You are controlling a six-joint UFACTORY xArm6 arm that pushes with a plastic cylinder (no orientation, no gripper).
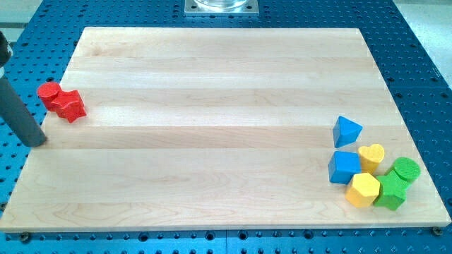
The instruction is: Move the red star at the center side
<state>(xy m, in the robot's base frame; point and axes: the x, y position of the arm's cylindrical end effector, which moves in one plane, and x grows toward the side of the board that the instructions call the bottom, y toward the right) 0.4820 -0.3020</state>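
Just right of my tip (37,142) (slightly higher): red star (71,106).

The wooden board (212,134) I work over is pale, laid in lengthwise strips with faint grain, and fills most of the view. It lies on a blue perforated table (417,63), whose regular grid of small holes shows along the view's left, right and bottom edges. At the view's top centre, a grey metal base plate (222,7) sits just beyond the board's far edge. A lighter strip shows at the top right corner. Lighting is even and diffuse, with soft, short shadows.
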